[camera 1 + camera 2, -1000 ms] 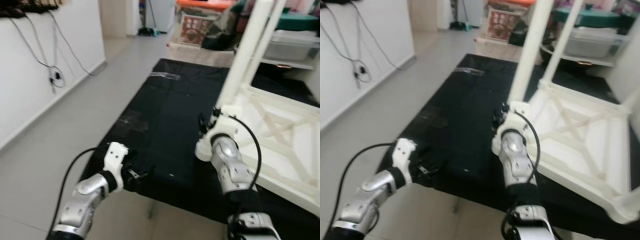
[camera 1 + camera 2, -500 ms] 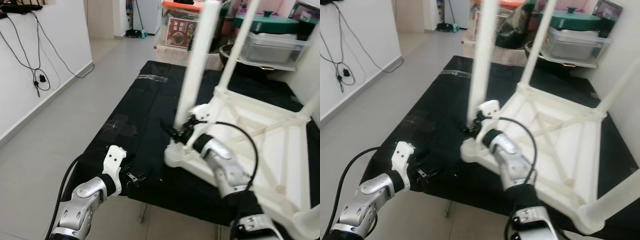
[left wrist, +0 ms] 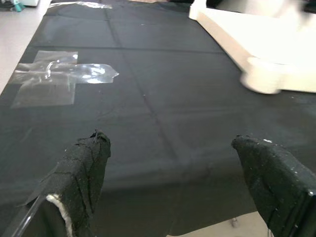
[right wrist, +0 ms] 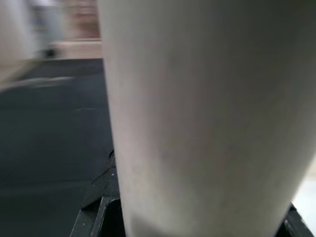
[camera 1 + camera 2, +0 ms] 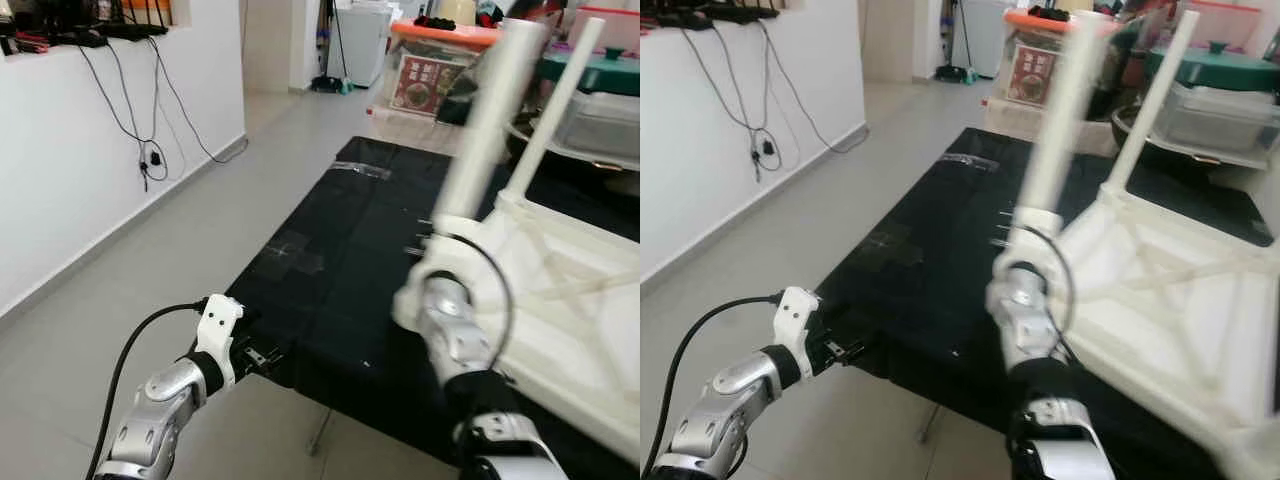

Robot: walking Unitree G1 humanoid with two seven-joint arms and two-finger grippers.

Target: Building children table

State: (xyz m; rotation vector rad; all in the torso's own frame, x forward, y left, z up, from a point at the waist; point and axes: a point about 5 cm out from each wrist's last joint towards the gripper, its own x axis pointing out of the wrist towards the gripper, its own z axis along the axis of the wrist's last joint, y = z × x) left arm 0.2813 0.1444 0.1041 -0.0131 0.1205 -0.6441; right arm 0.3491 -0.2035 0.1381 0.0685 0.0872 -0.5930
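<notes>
Matt black cloth (image 3: pixel 163 123) with glossy clear tape (image 3: pixel 64 79); smooth white, perhaps plastic, table leg (image 4: pixel 207 118).

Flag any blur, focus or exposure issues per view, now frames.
Left eye and right eye views: right arm and table leg motion-smeared; floor and black mat sharper. Left wrist view: mat and tape patch sharp, white table frame overexposed, edges blown out. Right wrist view: leg too close, out of focus, background blurred.

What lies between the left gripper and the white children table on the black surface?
Bare black cloth, seen in the left wrist view: the open left gripper faces the upturned white children table across it. A clear tape patch lies off to one side.
</notes>
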